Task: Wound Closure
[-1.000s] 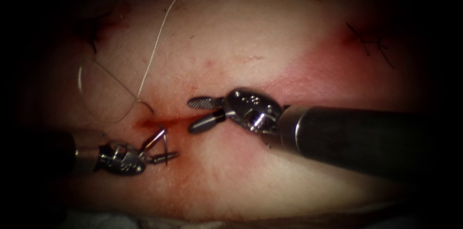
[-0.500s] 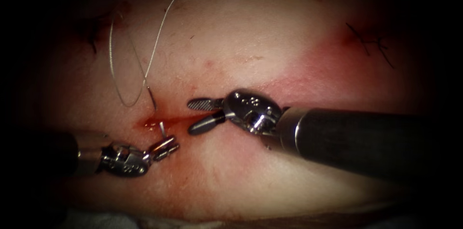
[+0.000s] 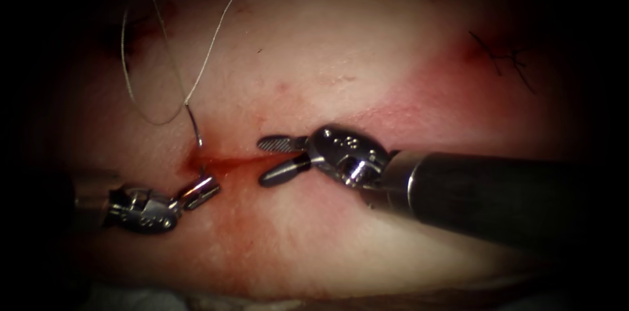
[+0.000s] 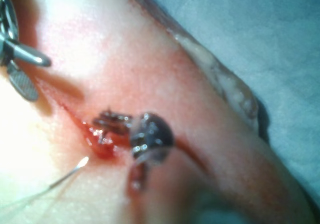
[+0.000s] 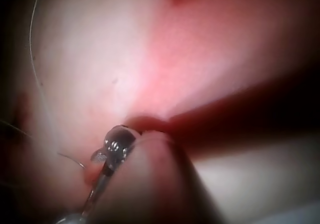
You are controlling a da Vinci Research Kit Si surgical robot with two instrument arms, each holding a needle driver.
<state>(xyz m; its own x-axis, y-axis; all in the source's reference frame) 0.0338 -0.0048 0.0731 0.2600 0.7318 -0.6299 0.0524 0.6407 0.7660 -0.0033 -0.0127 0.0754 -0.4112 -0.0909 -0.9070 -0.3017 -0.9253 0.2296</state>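
Needle [image 3: 194,129] passes through the left end of the cut [image 3: 229,164], long axis 12-to-6. Left hand [image 3: 202,188] grips its tip. Right hand [image 3: 270,162] open, empty, at 3 o'clock. Thread [image 3: 216,36] trails toward 1.

We see the tissue [image 3: 314,55] lit brightly at the centre of the endoscope view, and the light falls off to near black all round the edge. Sharp glints sit on the right tool [image 3: 262,162] and the left tool [image 3: 208,186]. In the left wrist view the tissue glares pale, and in the right wrist view a broad dark shadow crosses it.
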